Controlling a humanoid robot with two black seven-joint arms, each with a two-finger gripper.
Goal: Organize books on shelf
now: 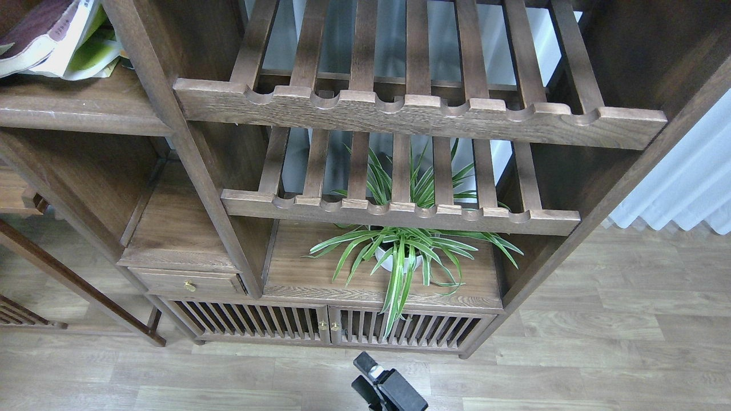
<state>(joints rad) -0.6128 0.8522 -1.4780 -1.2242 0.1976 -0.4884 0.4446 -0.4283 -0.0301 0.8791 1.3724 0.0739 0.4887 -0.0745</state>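
Note:
The maroon book (35,34) lies tilted at the top left corner, its pale page edge facing me, resting over the yellow-green book (94,50) with white edges. Both sit on the dark brown plank shelf (74,107) at the upper left and are cut off by the frame edge. The "300" book is out of view. My right gripper (361,375) shows at the bottom centre, low over the floor and far from the books, its two black fingers apart with nothing between them. My left gripper is out of view.
Two slatted racks with notched rails (417,114) fill the centre. A spider plant in a white pot (400,257) stands on the lower shelf above slatted cabinet doors (325,328). A small drawer (188,282) is at lower left, a white curtain (685,177) at right.

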